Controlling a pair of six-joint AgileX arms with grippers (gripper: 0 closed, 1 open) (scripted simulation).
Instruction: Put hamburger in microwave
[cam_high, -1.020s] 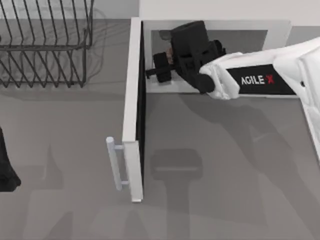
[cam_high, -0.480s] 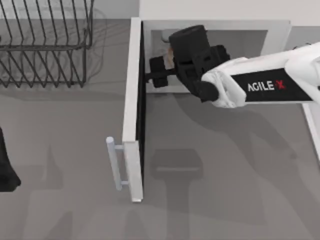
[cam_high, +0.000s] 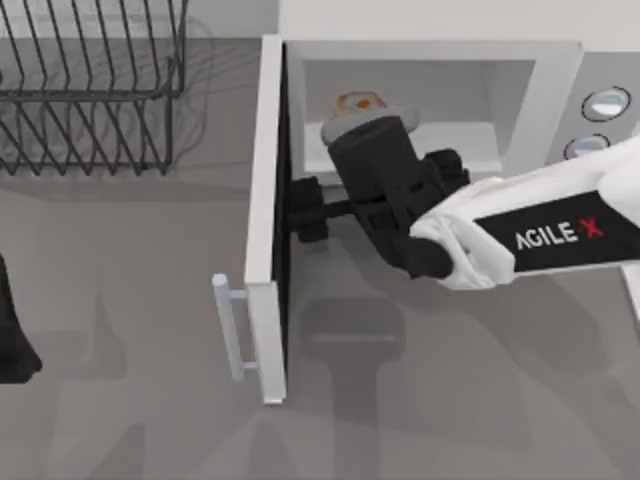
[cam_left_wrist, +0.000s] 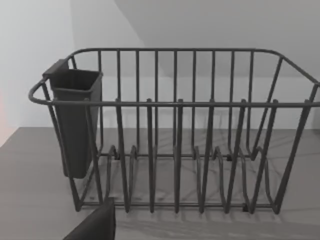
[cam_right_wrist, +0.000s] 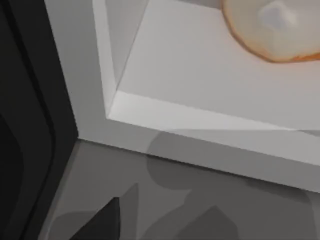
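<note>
We see our right claw (cam_high: 312, 212) just outside the mouth of the microwave (cam_high: 555, 70), low at the cavity's near-left corner and close to the inner face of the open door (cam_high: 268, 200). The hamburger (cam_high: 358, 104) lies on the cavity floor, at about one o'clock from the claw in the top view, apart from it, with nothing between the fingers that we can make out; whether the fingers are spread or together we cannot tell, since the wrist body covers much of them. The burger is round, so it has no long axis to speak of. It looks like a small cream-white lump with orange patches and an orange rim, sitting flat on the pale floor toward the back left of the cavity, clear of the walls; the right wrist view shows it (cam_right_wrist: 272, 30) resting well inside the front lip. We judge the placing itself done, and the move ahead turns on the door: it stands swung out toward six o'clock, its bar handle (cam_high: 232, 325) on the far side from our right arm. Our left arm (cam_high: 15, 335) is parked at the worktop's left edge, its camera facing the dish rack (cam_left_wrist: 175, 130), and it lies on that handle's side of the door.
</note>
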